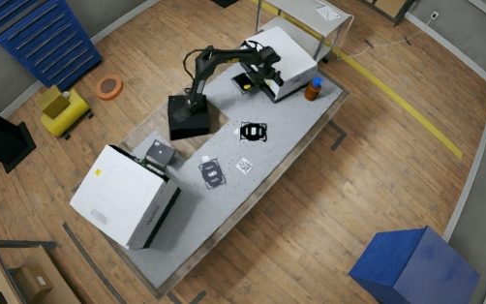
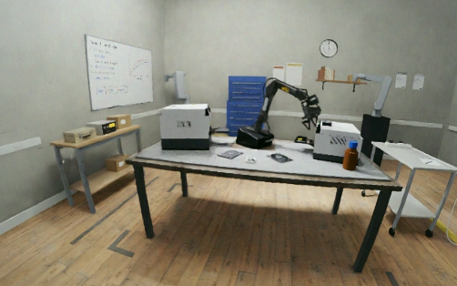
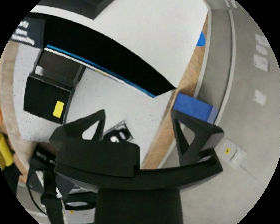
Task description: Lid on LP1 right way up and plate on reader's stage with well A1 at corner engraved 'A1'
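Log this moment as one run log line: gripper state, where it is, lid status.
gripper: open, empty | position: above dispenser's stage, beside dispenser | lid: on plate, untouched | bottle: upright on bench

A laboratory: a table (image 2: 266, 175) carries two white benchtop instruments (image 2: 185, 126), flanked by a whiteboard (image 2: 118, 72), blue drawer cabinet (image 2: 246, 97), wall clock (image 2: 328, 47) and a wheeled cart (image 2: 413, 159).

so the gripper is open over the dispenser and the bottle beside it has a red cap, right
Not quite: the cap is blue, as the top view shows. The bottle stands on the bench beside the dispenser, and the gripper is open at the dispenser's edge, holding nothing.
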Controlling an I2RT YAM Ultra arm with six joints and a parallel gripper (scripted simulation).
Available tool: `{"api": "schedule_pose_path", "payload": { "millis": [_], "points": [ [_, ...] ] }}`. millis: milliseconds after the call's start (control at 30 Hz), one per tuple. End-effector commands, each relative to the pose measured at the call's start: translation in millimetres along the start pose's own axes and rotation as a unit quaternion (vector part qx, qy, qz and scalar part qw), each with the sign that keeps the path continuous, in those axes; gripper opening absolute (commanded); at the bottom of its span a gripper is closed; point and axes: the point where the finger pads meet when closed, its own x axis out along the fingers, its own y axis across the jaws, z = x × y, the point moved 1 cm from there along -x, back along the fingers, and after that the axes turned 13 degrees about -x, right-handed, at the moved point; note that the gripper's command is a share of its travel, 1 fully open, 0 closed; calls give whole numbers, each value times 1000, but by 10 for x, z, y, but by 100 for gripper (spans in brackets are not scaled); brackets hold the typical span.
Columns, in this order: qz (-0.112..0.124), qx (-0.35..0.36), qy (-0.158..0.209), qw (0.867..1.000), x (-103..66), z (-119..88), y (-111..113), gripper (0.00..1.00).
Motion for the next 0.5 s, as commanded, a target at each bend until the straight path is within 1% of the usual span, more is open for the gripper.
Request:
{"api": "schedule_pose_path", "payload": {
  "millis": [0, 67, 167, 200, 233, 300, 367, 467],
  "points": [
    [26, -53, -12, 998, -72, 127, 88, 100],
    [26, -53, -12, 998, -72, 127, 88, 100],
    [44, -88, -18, 995, -99, 187, 186, 100],
    [43, -92, -20, 995, -139, 205, 202, 100],
    [48, -103, -23, 993, -163, 221, 227, 100],
    [65, -128, -26, 989, -140, 260, 319, 100],
    [76, -151, -30, 985, -162, 295, 386, 100],
    [88, -178, -37, 979, -221, 343, 475, 100]
  ]
}}
